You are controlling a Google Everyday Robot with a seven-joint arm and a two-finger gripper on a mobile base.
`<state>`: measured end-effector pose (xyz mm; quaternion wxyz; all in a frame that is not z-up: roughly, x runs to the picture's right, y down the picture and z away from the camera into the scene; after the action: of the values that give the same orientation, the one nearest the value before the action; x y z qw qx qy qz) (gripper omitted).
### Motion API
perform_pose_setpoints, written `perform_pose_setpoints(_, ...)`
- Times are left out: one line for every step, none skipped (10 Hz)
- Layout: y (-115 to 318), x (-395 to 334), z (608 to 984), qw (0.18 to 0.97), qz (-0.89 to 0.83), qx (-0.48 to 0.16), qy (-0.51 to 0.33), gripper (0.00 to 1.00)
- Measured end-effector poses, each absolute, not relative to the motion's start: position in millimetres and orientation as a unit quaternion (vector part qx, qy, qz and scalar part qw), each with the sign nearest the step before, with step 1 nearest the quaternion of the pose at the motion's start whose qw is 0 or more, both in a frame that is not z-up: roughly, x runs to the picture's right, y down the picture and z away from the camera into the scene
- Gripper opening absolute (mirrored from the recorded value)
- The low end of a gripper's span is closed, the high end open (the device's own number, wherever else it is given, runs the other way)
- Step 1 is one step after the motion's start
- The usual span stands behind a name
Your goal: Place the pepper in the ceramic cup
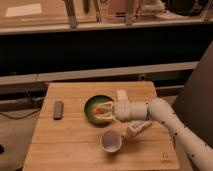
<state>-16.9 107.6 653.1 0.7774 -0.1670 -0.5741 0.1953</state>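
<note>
My gripper point(103, 113) is over the green bowl point(93, 104) at the middle of the wooden table, reaching in from the right. It is shut on the small orange-red pepper point(104, 107), which shows between the pale fingers. The white ceramic cup point(110, 141) with a pinkish inside stands upright on the table just in front of the bowl, below and slightly right of the gripper. The pepper is over the bowl's middle, apart from the cup.
A dark rectangular block point(58, 109) lies at the table's left. A pale elongated object point(137, 128) lies right of the cup, under my forearm. The wooden table point(65, 145) ends at a dark wall ledge behind.
</note>
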Motion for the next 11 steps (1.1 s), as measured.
perform_pose_setpoints(110,-17,652,0.773,0.194,-0.167,-0.580,0.00)
perform_pose_setpoints(111,-16,650,0.771,0.193,-0.167,-0.584,0.00)
perform_pose_setpoints(113,-15,649,0.769,0.193,-0.168,-0.586,0.00)
perform_pose_setpoints(117,-14,647,0.766,0.193,-0.173,-0.588,0.00)
perform_pose_setpoints(119,-12,646,0.766,0.192,-0.175,-0.588,0.00)
perform_pose_setpoints(120,-10,645,0.766,0.192,-0.177,-0.588,0.00)
perform_pose_setpoints(122,-7,642,0.766,0.192,-0.183,-0.585,0.00)
perform_pose_setpoints(123,-5,641,0.767,0.193,-0.187,-0.582,0.00)
perform_pose_setpoints(125,-3,639,0.768,0.193,-0.193,-0.579,0.00)
perform_pose_setpoints(128,0,638,0.767,0.196,-0.201,-0.577,0.00)
perform_pose_setpoints(131,0,637,0.765,0.199,-0.209,-0.575,0.00)
